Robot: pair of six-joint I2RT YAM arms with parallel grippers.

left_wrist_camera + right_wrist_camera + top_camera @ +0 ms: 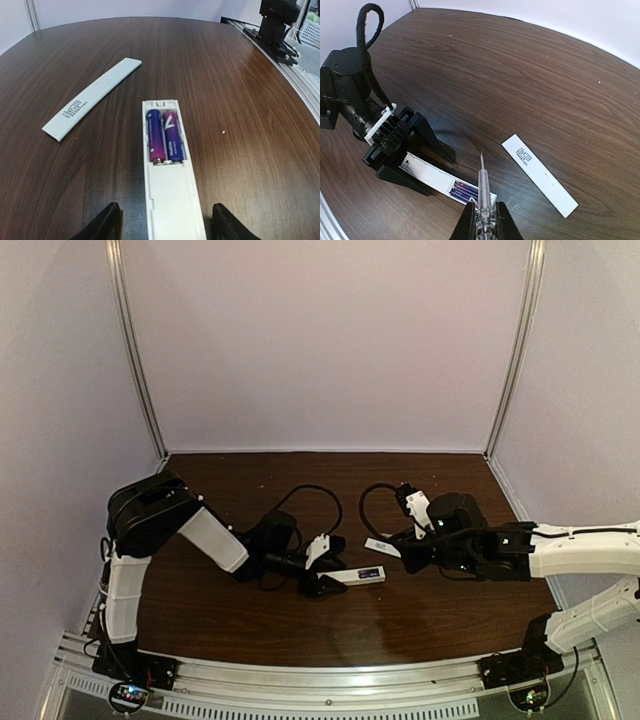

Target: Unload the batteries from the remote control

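Right gripper (pixel 483 219) pinches slim metal-shafted screwdriver (pixel 481 172) near glossy purple cylindrical batteries (pixel 164 136)

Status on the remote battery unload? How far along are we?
Done: the back cover is off and lies on the table beside the remote control. In hand: the right gripper is shut on the screwdriver, whose shaft crosses the batteries in the right wrist view. The left gripper sits open around the remote's closed end. Left: both batteries are inside the remote, neither out yet.
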